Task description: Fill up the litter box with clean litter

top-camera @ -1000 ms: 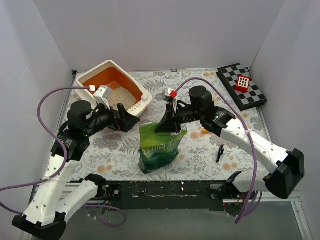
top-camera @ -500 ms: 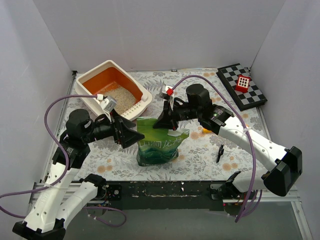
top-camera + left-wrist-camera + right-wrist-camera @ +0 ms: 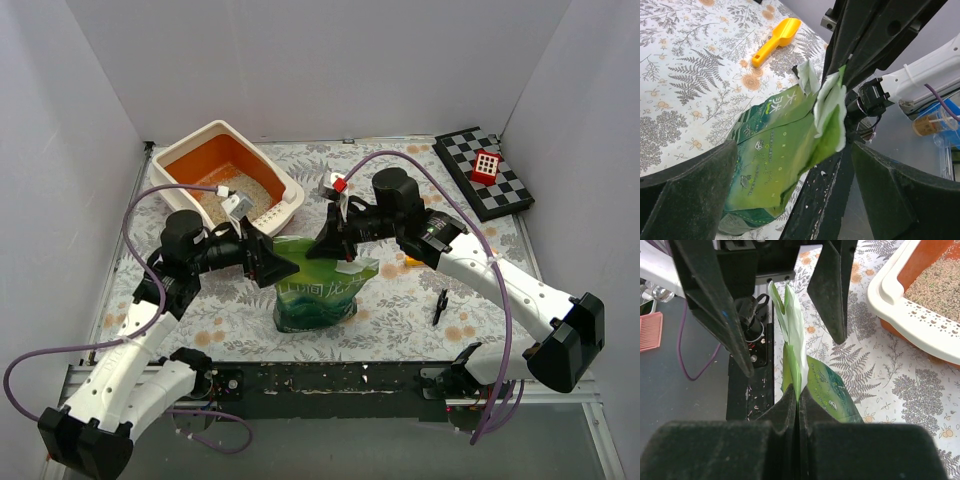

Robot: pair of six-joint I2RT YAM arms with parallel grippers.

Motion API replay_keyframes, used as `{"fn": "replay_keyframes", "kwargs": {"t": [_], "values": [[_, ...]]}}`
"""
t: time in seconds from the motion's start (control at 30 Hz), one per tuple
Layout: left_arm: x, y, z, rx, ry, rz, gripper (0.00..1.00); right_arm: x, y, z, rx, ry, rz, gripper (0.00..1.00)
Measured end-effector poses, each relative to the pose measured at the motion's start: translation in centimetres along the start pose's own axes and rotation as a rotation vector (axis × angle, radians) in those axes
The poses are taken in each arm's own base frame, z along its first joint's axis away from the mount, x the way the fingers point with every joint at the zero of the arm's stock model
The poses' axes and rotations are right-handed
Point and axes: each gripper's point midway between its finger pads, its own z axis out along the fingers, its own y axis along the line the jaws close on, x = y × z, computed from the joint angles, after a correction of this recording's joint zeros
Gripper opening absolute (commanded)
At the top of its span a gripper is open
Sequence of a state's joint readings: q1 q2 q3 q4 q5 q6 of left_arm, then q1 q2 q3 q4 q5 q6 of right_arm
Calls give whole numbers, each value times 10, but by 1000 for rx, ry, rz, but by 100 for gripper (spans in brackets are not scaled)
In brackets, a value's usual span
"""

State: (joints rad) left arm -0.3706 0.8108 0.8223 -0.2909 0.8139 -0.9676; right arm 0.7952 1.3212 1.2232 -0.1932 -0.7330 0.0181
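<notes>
The litter box (image 3: 213, 131), cream rim and orange basin, stands at the back left and holds some pale clean litter (image 3: 262, 196). It also shows in the right wrist view (image 3: 900, 310) with its litter (image 3: 940, 285). A glossy green bag (image 3: 315, 292) stands at the table's front middle. My right gripper (image 3: 335, 246) is shut on the bag's top edge (image 3: 792, 330), with the jaws pressed together (image 3: 798, 400). My left gripper (image 3: 278, 262) is open at the bag's upper left corner. In the left wrist view the bag (image 3: 780, 150) lies between its spread fingers (image 3: 795, 192), untouched.
A yellow-orange scoop (image 3: 775, 40) lies on the floral cloth right of the bag, mostly hidden under my right arm (image 3: 410, 262). A chessboard (image 3: 500, 190) with a red piece (image 3: 486, 165) is at the back right. A small black object (image 3: 440, 305) lies front right.
My left arm has swung right, from beside the litter box to the bag's top. My right gripper has kept its grip and hardly moved.
</notes>
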Motion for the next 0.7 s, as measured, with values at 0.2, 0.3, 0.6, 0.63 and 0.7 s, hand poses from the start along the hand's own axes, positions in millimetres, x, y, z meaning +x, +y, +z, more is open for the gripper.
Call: {"fn": "replay_keyframes", "kwargs": {"t": [0.2, 0.3, 0.6, 0.63, 0.7], "values": [[12, 9, 11, 35, 20, -17, 0, 2, 1, 0, -8, 7, -6, 1], [13, 8, 14, 67, 21, -7, 0, 5, 0, -1, -1, 19, -16, 14], [14, 3, 13, 99, 5, 61, 0, -13, 6, -34, 98, 40, -129, 49], [14, 3, 12, 100, 1, 71, 0, -15, 9, -40, 113, 38, -148, 47], [17, 0, 10, 109, -8, 97, 0, -17, 12, -52, 143, 37, -174, 42]]}}
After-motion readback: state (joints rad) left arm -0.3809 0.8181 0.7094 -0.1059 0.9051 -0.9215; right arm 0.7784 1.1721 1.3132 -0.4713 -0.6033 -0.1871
